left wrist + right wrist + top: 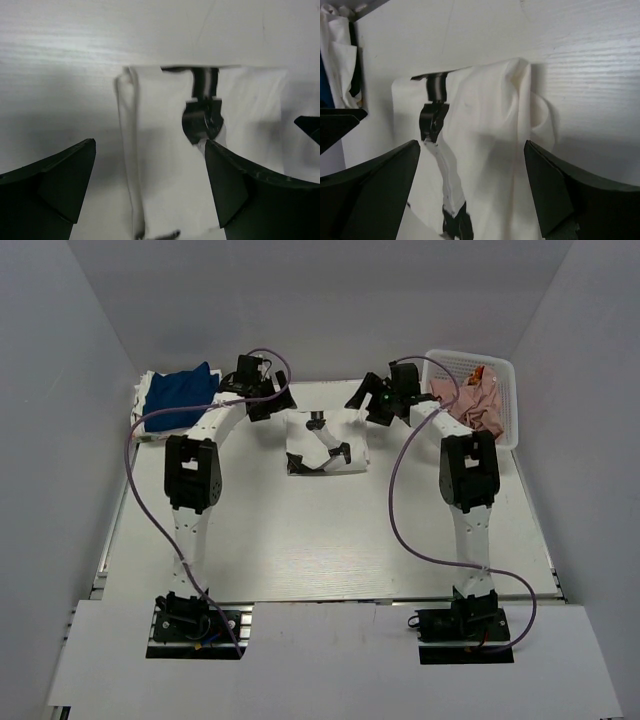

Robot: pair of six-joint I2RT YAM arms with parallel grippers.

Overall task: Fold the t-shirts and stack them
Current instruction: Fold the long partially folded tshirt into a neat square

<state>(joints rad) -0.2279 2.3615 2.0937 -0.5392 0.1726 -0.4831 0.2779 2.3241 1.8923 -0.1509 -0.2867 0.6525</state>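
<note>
Since 2 arms are bolted at the near edge, count starts there: left arm [190,475] and right arm [468,472], 1 each, both reaching out over the pale wood-grain table [300,540]. Past mid-table, approx centre, lies 1 white t-shirt [327,443], folded to a flat, nearly square packet w/ a black printed mark on its top face. Wrist views show a soft rolled fold along one side edge and a straight far edge. Just beyond its far corners hang the 2 grippers, raised off the cloth. The left gripper [150,145] has its fingers [55,175] spread wide w/ nothing between them, and the right gripper [471,144] is likewise spread wide and holds nothing, both pointing down at the packet. At the far left corner sits 1 stack: 1 blue t-shirt [180,392] on top, white folded t-shirts [148,390] under it; can't tell how many. At the far right stands 1 white mesh basket [470,355], w/ crumpled pinkish cloth [478,402] inside; no. of pieces unclear.
</note>
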